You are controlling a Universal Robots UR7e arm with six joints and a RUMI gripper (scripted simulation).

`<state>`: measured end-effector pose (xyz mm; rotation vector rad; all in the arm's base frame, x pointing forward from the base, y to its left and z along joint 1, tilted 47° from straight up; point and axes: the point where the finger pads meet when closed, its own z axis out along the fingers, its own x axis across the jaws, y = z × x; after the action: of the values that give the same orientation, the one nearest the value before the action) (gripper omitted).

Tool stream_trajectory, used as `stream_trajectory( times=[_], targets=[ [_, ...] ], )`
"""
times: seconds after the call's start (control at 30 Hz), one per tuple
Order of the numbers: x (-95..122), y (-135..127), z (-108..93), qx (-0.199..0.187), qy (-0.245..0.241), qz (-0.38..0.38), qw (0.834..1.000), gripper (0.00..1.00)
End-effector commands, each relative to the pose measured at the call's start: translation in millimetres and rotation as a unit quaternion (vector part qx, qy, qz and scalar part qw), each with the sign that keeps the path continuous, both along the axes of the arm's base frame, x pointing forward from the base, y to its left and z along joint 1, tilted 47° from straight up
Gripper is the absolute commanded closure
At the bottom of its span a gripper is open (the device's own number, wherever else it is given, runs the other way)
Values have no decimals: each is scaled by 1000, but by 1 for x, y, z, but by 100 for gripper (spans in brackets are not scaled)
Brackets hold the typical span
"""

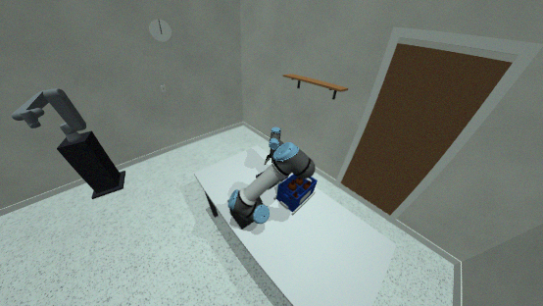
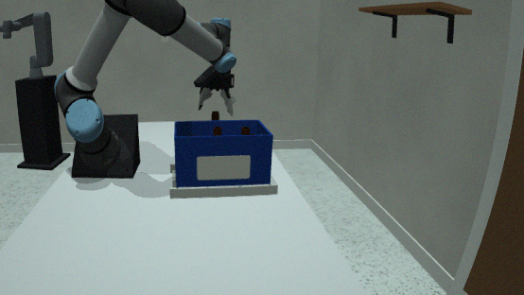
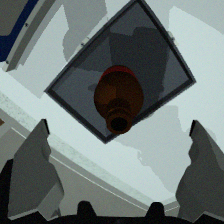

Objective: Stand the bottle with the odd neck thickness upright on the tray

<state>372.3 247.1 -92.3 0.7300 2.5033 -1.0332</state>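
Observation:
In the wrist view a brown bottle (image 3: 118, 100) stands upright on a dark grey square tray, seen from straight above. My gripper (image 3: 119, 120) is open and empty, with its two fingers wide apart on either side of the bottle's mouth and above it. In the exterior view the gripper (image 2: 215, 106) hangs just above that bottle's top (image 2: 215, 114), behind the blue crate (image 2: 222, 153). Two more brown bottle tops (image 2: 245, 130) show inside the crate. The tray is hidden behind the crate in this view. In the top view the crate (image 1: 298, 190) stands beside the arm.
A pale flat slab (image 2: 223, 190) lies under the crate. The arm's black base (image 2: 106, 147) stands left of the crate. A corner of the crate (image 3: 10, 30) shows at the wrist view's top left. A black pedestal with a second arm (image 2: 35, 118) stands off the table.

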Motion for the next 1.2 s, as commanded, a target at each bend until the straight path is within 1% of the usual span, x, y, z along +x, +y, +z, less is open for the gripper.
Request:
stream_trajectory(
  times=[0.0, 0.57, 0.87, 1.17],
  targets=[
    [0, 0, 0, 0, 0, 0, 1000, 0],
    [0, 4, 4, 0, 0, 0, 1000, 0],
    [-2, 12, 11, 0, 0, 0, 1000, 0],
    [-4, 27, 25, 0, 0, 0, 1000, 0]
  ],
)
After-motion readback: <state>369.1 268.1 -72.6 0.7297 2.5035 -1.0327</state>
